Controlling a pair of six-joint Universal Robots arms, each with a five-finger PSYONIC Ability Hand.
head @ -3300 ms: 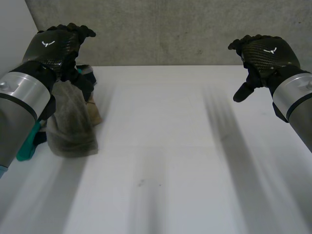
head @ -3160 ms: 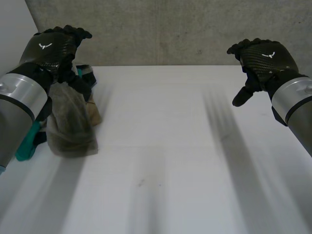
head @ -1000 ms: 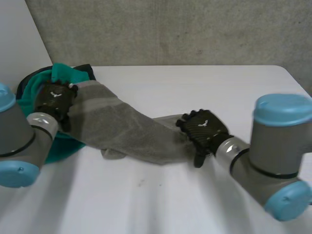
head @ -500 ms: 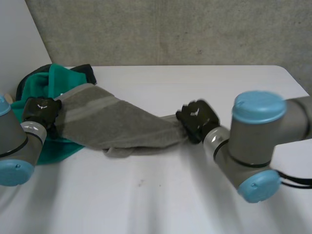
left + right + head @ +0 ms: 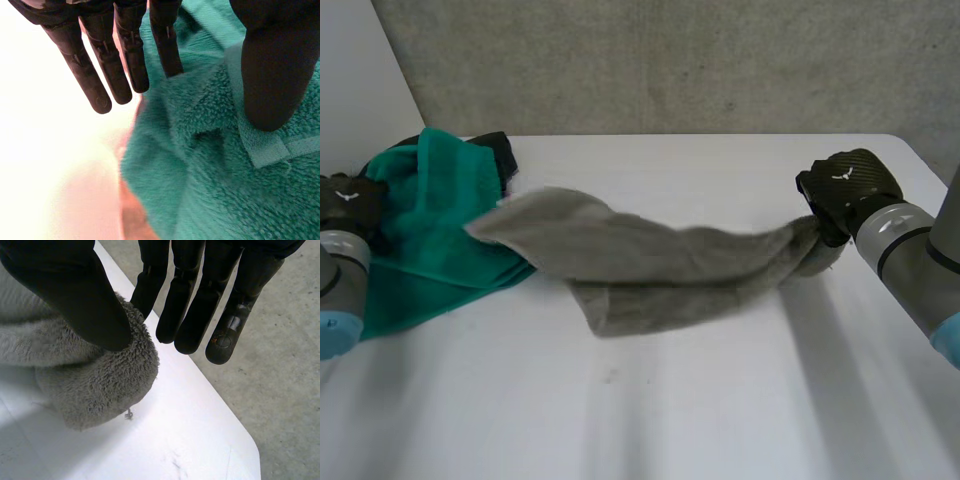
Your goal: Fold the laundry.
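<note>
Head view: your grey towel [image 5: 660, 265] lies stretched across the middle of the table [image 5: 720, 410], rumpled and partly doubled under itself.
Long axis: it runs from the teal towel to your right hand. The loose end points at the far-left corner and overlaps the teal towel [image 5: 420, 235].
Right hand [image 5: 845, 188]: near the right edge, thumb and fingers pinching the bunched right end of the grey towel.
Left hand [image 5: 345, 198]: at the left edge on the teal towel, fingers straight. The thumb seems only to rest on the hem, not grip it.
Key relation: the loose end lies toward the table's middle from your left hand, the nearer one, so that hand should take it.
</note>
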